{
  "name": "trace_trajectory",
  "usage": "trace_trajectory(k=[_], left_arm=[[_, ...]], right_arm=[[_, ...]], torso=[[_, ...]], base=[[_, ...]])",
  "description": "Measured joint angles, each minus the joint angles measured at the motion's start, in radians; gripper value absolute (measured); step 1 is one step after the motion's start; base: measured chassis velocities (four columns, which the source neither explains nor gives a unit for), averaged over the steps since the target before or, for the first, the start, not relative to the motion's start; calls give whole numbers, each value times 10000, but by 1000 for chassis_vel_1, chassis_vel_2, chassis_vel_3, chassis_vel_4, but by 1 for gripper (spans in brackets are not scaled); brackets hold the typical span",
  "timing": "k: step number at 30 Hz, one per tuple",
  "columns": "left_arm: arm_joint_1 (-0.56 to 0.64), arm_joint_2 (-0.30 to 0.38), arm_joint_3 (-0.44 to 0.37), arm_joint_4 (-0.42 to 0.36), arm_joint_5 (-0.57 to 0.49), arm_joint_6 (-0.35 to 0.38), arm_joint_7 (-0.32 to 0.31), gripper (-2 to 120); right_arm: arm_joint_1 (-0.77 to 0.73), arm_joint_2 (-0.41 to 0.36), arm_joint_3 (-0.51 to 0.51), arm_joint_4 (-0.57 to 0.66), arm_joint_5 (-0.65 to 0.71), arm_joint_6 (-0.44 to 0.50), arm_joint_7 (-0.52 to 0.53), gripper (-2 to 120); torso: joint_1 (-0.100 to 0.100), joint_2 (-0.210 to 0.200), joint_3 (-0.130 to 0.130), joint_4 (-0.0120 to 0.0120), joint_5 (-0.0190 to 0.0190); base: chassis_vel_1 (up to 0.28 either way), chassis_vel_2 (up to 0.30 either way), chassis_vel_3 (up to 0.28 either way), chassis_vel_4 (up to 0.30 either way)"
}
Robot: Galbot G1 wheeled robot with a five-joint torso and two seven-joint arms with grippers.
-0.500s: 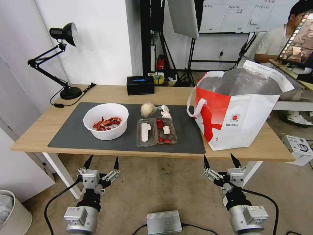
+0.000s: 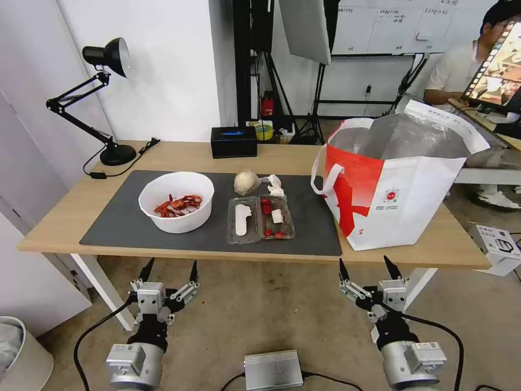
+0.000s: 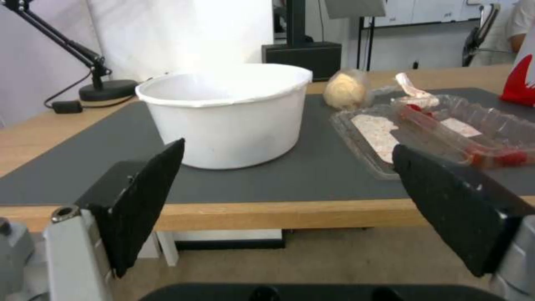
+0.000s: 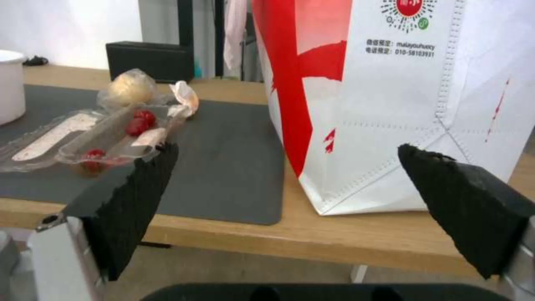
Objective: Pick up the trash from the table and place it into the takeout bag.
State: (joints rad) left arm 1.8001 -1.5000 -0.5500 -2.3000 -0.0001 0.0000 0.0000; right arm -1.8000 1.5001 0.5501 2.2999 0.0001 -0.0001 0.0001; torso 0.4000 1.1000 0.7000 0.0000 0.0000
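On the dark grey mat (image 2: pixel 135 231) of the light wood table (image 2: pixel 59 222) lies the trash: a white bowl (image 2: pixel 176 202) with red crayfish shells, a clear hinged tray (image 2: pixel 260 217) with red bits, a beige ball (image 2: pixel 246 182) and a small tissue wad (image 2: pixel 274 185). At the table's right end stands the red-and-white takeout bag (image 2: pixel 401 179), its mouth open. My left gripper (image 2: pixel 169 267) is held open just off the front edge, a little above table height, in front of the bowl (image 3: pixel 228 115). In front of the bag (image 4: pixel 390 92) my right gripper (image 2: pixel 370 266) is open too, also just off that edge and a little above table height.
A black box (image 2: pixel 234 142) with a blue top sits at the back edge. A black desk lamp (image 2: pixel 103 98) stands at the back left corner, its cable on the wood. A grey bin (image 2: pixel 16 353) is on the floor at left, a small box (image 2: pixel 496 247) at right.
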Motion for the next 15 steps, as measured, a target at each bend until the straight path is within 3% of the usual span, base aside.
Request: trace_trajectory(k=[15], left_arm=[[0,0,0,1,0,0,-1,100]], right_arm=[[4,-65,-3,-2,25,-38,1,100]], torso=[[0,0,0,0,0]], base=[[0,0,0,0]])
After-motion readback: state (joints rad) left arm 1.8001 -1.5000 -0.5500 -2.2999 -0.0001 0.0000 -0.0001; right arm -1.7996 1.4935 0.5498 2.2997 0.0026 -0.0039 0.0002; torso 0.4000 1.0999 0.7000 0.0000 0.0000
